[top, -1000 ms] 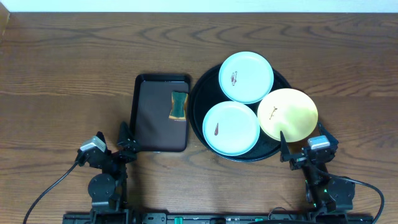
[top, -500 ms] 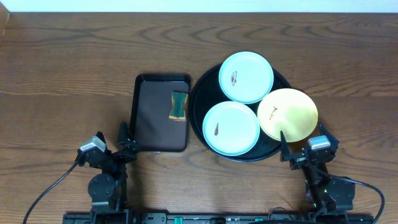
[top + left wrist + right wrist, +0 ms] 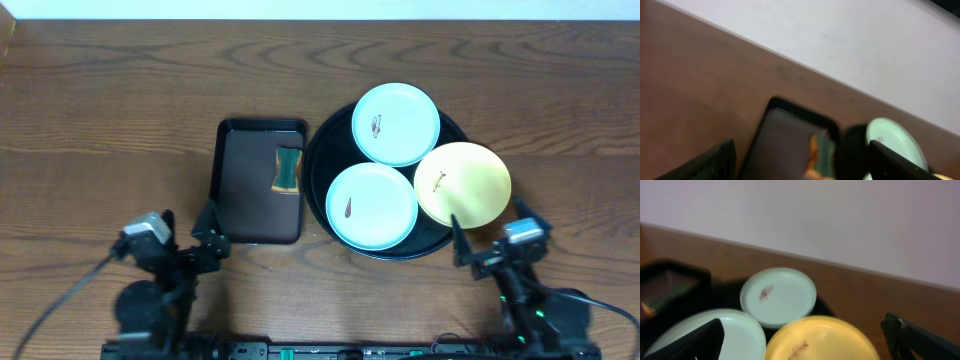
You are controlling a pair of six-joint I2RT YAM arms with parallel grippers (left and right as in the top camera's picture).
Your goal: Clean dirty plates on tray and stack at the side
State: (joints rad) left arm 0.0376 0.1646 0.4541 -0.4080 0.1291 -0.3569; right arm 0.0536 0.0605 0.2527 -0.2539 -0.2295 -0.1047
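Observation:
Three dirty plates lie on the round black tray (image 3: 318,190): a mint one at the back (image 3: 395,123), a mint one at the front (image 3: 371,205), and a yellow one (image 3: 462,184) on the right that overhangs the rim. Each carries a small dark smear. My left gripper (image 3: 190,222) hovers open near the table's front, left of the tray. The right gripper (image 3: 490,228) is open just in front of the yellow plate (image 3: 820,340). The right wrist view also shows both mint plates (image 3: 778,296) (image 3: 735,330). Neither gripper holds or touches anything.
A dark-brown rectangular tray (image 3: 250,190) sits left of the black tray, with a green and orange sponge (image 3: 287,168) on its right side. The blurred left wrist view shows this tray (image 3: 785,140) and the sponge (image 3: 815,155) ahead. Bare wood lies beyond.
Both arms have shifted slightly at the front edge; the left gripper has turned a little towards the brown tray. Plates, trays and sponge have not moved.

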